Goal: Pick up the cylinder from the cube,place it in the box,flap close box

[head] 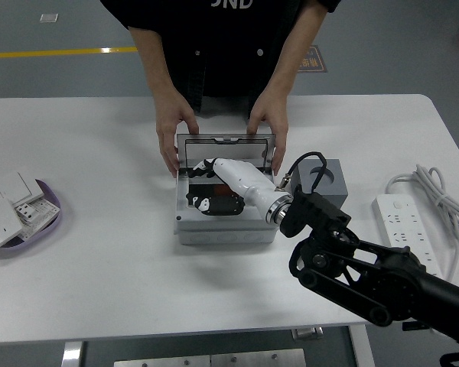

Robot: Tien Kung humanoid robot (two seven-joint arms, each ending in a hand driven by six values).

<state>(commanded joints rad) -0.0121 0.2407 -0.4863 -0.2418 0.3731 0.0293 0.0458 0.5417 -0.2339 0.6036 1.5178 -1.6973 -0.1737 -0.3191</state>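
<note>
Where the white table (99,267) fills most of the view, a grey box (223,222) sits near its middle with the lid (226,145) raised upright at the far side. Right hand (218,180): white shell, black arm entering from the lower right, reaching into the box; fingers loosely spread over the interior, gripping nothing that can be made out. Cylinder (201,173): only a sliver of orange shows inside the box, under the hand near the middle of the interior; the rest is hidden. Cube (325,183): grey, round socket on top, standing just beside the box on its right. Person at the far side: left-of-picture hand (174,130) and right-of-picture hand (268,126) both resting on the lid's top corners. Purple dish (38,218) with white switch plates (8,199), near the table's left edge. White power strip (405,229) with coiled cord, near the right edge. Room: grey floor beyond the table, a yellow floor line (61,52) at the upper left.
</note>
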